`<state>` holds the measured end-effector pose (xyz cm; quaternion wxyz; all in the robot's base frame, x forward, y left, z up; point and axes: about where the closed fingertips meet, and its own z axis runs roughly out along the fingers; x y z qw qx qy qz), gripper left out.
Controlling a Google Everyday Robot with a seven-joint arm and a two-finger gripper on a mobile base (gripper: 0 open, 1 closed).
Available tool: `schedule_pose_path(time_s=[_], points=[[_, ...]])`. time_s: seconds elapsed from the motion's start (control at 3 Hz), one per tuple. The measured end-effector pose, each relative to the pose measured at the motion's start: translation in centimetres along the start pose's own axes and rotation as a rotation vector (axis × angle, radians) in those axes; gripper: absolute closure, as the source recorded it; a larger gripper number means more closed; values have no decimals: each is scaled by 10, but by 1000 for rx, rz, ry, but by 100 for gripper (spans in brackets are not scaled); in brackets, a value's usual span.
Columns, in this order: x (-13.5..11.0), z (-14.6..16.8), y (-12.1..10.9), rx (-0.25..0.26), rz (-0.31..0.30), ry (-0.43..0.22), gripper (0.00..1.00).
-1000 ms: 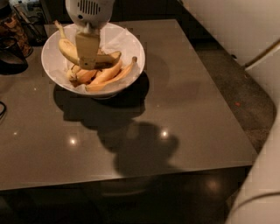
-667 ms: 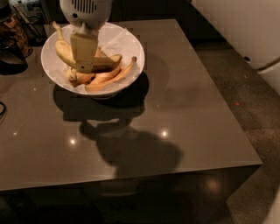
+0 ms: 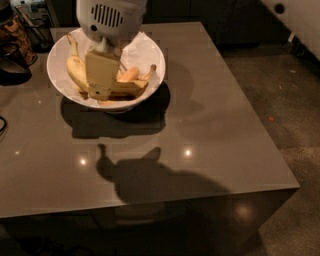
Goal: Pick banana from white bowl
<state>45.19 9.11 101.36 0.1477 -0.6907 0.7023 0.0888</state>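
Hand (image 3: 101,91) of the robot reaches down from the top of the view over a bowl of fruit. Its white, vented housing sits above the bowl's far rim, and its tan lower part hangs over the bowl, pressed close against the banana. The hand is closed on the banana.

A large, glossy grey-brown tabletop (image 3: 210,125) fills most of the scene. It carries small bright reflections of ceiling lights and two dark shadows: one just in front of the bowl, and another, shaped like the arm, nearer the front edge. To the right of the tabletop lies a speckled dark floor (image 3: 280,105). A curved white robot part (image 3: 300,15) shows in the top right corner.

The white bowl (image 3: 56,62) stands in the far left part of the tabletop. It is wide and round, with crinkled white paper (image 3: 145,45) lining its right side.

The banana (image 3: 76,70), plain yellow and curved, is held in the hand over the white bowl, showing on both sides of the hand, with its long stem pointing up toward the rim. Its other end reaches across the front of the bowl. A short orange-tinted piece (image 3: 129,75) rests just behind that end.

Dark clutter (image 3: 12,55) sits at the tabletop's far left edge.
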Motion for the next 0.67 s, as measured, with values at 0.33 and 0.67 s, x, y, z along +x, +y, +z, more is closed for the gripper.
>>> schedule_pose_path(time_s=[0.33, 0.67], points=[[15, 0, 20, 1, 33, -34, 100], [18, 2, 22, 0, 37, -32, 100]])
